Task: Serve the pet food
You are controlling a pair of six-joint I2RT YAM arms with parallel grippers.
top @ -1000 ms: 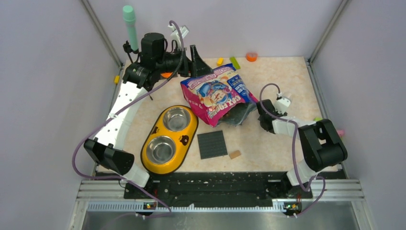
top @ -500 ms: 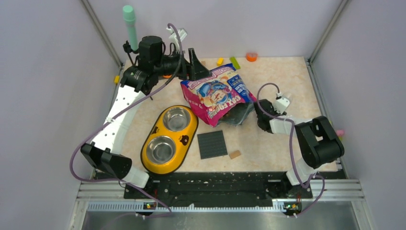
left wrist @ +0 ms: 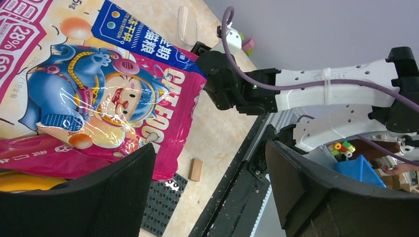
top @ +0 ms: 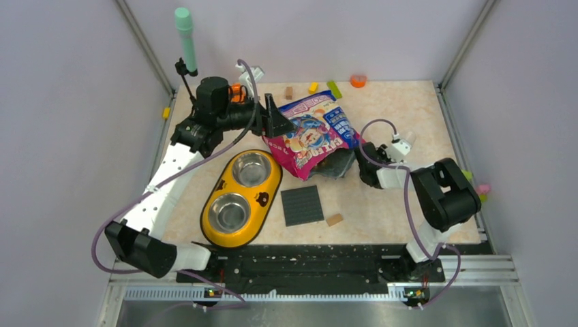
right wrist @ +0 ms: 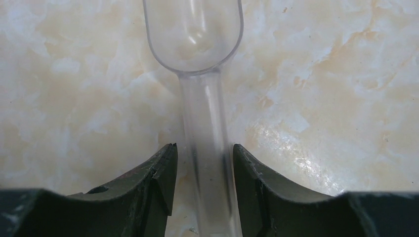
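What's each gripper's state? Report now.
Left gripper: open, holding nothing.
Right gripper: astride the scoop handle; grip cannot be told.

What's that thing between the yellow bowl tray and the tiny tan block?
A dark grey studded plate lies flat between the yellow bowl tray and the tan block. The top view shows it.

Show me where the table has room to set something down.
Bare: the far right corner, beyond the right arm, beside the orange cap; and the near strip between the tan block and that arm. Crowded: the middle, with bag, double bowl and black mat.
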